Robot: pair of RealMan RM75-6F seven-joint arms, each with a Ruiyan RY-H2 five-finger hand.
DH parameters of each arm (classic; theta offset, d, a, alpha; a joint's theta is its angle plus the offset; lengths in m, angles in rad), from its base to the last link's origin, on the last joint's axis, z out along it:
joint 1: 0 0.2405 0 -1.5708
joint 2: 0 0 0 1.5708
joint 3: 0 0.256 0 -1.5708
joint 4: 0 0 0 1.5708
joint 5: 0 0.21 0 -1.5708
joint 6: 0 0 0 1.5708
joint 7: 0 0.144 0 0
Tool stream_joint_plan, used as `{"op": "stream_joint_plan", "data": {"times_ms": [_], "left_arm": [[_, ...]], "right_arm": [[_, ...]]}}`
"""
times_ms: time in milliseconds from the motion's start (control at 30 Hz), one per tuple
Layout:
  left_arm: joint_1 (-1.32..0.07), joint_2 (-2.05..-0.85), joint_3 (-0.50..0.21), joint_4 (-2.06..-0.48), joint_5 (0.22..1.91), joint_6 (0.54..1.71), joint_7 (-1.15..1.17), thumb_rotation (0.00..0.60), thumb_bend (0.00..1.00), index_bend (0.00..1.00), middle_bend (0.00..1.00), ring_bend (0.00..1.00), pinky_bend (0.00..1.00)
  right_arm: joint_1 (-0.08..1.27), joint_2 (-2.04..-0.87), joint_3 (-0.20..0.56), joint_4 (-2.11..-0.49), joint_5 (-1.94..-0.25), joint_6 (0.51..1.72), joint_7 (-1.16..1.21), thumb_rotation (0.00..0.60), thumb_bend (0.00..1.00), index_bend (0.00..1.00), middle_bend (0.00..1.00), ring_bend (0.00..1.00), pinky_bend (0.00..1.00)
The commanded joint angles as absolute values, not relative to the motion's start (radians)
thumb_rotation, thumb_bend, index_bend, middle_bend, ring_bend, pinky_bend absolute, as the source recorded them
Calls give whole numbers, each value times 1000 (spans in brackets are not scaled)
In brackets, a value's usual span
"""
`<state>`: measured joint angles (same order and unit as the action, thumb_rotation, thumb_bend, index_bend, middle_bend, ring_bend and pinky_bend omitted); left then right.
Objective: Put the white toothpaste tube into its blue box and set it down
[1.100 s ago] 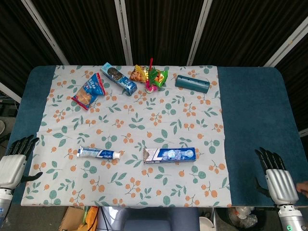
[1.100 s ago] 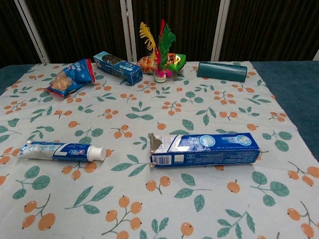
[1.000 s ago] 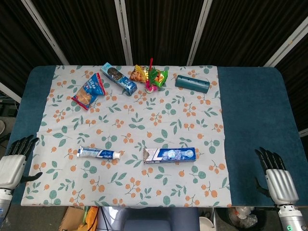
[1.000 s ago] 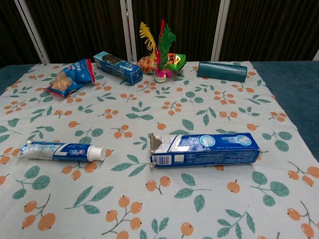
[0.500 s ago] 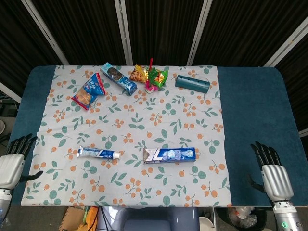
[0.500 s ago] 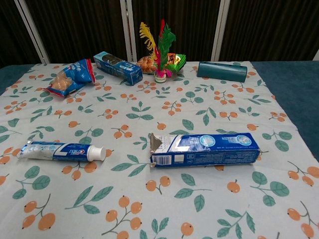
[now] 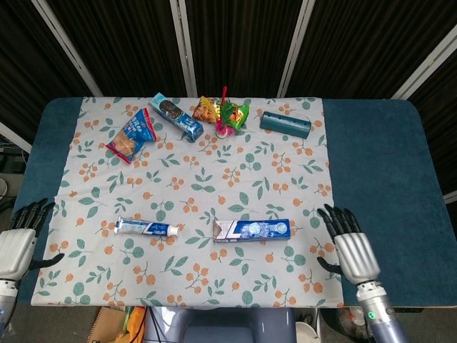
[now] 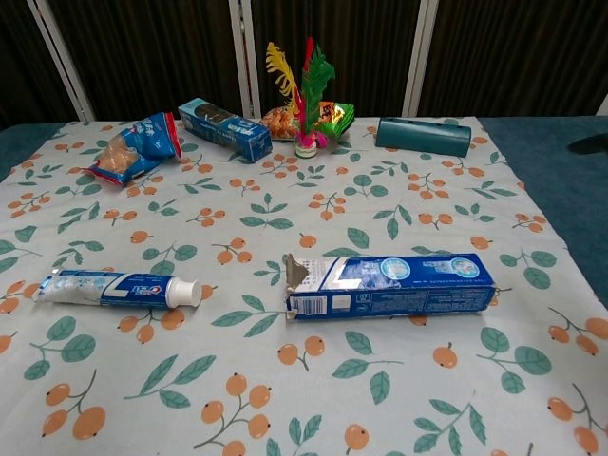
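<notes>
The white toothpaste tube (image 7: 147, 229) (image 8: 116, 288) lies flat on the floral cloth at the near left, cap pointing right. The blue box (image 7: 252, 230) (image 8: 389, 283) lies to its right, its torn open flap facing the tube. My right hand (image 7: 349, 246) hovers over the cloth's right edge, just right of the box, fingers spread and empty. My left hand (image 7: 18, 239) hangs at the table's near left edge, fingers apart, holding nothing. Only my right hand's fingertips show in the chest view.
Along the far side of the cloth (image 7: 200, 171) lie a blue snack bag (image 7: 131, 133), a blue cookie box (image 7: 176, 117), colourful snack packets with a feather toy (image 7: 223, 113) and a dark teal case (image 7: 285, 123). Blue table surface (image 7: 385, 164) flanks the cloth.
My right hand has moved left and forward from the table's near right corner to the cloth's edge beside the box. The left hand, tube and box have stayed put.
</notes>
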<state>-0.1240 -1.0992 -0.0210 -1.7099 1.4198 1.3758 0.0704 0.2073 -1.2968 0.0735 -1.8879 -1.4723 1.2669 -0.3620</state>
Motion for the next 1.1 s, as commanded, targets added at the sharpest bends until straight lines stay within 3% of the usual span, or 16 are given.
{"op": "stream_joint_plan", "data": {"times_ms": [33,433,633,1100], "left_arm": [[-126,-1092,-21,-1713,1415,1368,66,600,0,0,0,0,0],[-133,-1079,-19,-1723,1394,1339,60,600,0,0,0,0,0],[-135,-1075,-19,-1728,1388,1331,57,600,0,0,0,0,0],[-139,-1075,-13,-1735,1393,1323,66,600,0,0,0,0,0]], "right_arm": [[306,-1448,136,-1899,-1326,1166,-518,600,196,0,0,0,11],[446,-1632,204,-1831,-1084,1123,-732,600,195,0,1,0,34],[475,-1671,188,-1789,-1057,1146,-768,600,196,59,104,66,142],[515,-1713,168,-1714,-995,1157,-757,600,234,170,204,169,196]]}}
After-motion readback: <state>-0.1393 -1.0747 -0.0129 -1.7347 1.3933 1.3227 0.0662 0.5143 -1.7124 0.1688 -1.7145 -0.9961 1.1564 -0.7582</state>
